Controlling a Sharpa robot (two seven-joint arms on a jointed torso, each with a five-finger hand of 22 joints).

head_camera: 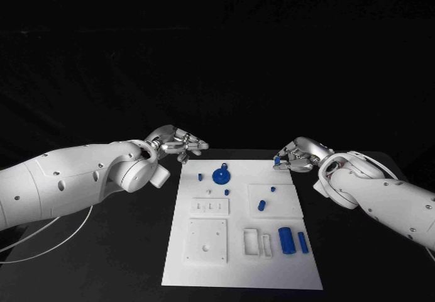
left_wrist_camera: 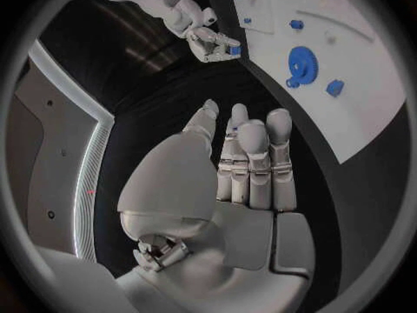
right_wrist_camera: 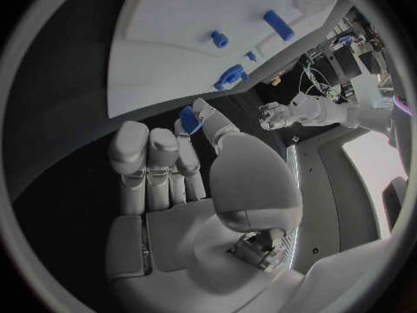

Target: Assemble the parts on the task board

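1. Black table (head_camera: 118, 251) runs under everything in the head view, with the white task board (head_camera: 308, 264) lying in its middle. The left hand (head_camera: 178, 146) hovers just beyond the board's far left corner, fingers loosely apart and grasping nothing. The right hand (head_camera: 295, 155) hovers at the far right corner, pinching a small blue part (head_camera: 277, 162) between its fingertips. A blue gear (head_camera: 220, 174) stands on the board nearer the left hand, with a small blue piece (head_camera: 199, 177) beside it. A blue peg (head_camera: 262, 204) lies mid-board, and two blue cylinders (head_camera: 286, 240) lie at the near right, well apart from both hands.

2. Left wrist view: the left hand (left_wrist_camera: 247, 167) is released, fingers bent side by side over the dark table. The board (left_wrist_camera: 365, 104) lies ahead of its fingertips, with the gear (left_wrist_camera: 302, 65) on it. Beyond, the right hand (left_wrist_camera: 208, 42) holds the blue part (left_wrist_camera: 235, 49).

3. Right wrist view: the right hand (right_wrist_camera: 174, 174) grips the blue part (right_wrist_camera: 188, 119) between thumb and a fingertip. The board (right_wrist_camera: 174, 49) lies past the fingers, and the gear (right_wrist_camera: 229, 76) sits at its edge.
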